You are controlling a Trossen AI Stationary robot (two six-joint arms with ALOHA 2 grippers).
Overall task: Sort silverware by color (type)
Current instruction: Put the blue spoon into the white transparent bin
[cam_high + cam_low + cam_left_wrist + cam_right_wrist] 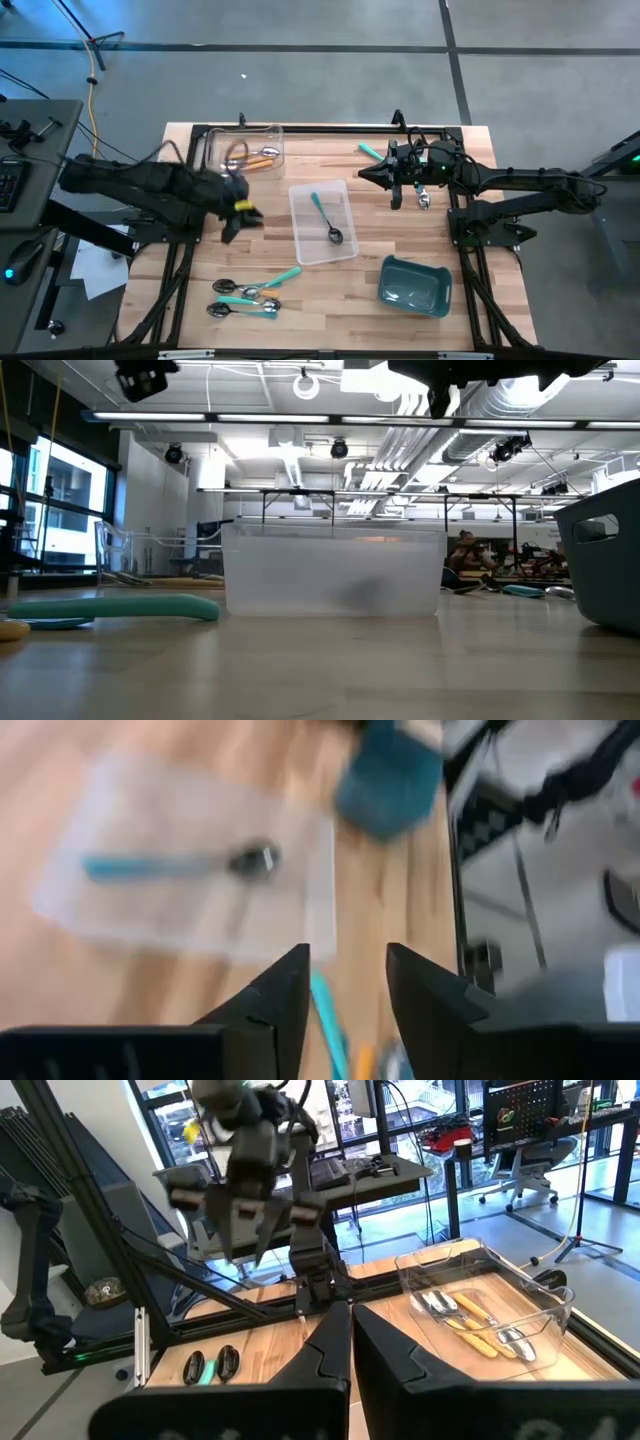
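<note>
We see left gripper left of centre tray, jaws apart, empty. Right gripper upper right, jaws together. Teal spoons lower left, orange spoons in upper-left tray. Risk: we pinch two bunched spoons together.

Left wrist view is motion-blurred: clear tray and the teal-handled spoon in it are smeared. More spoons are cut off by the bottom edge between the left gripper's fingers. In the low view, teal bin is cropped at the right edge; tray contents cannot be made out.
</note>
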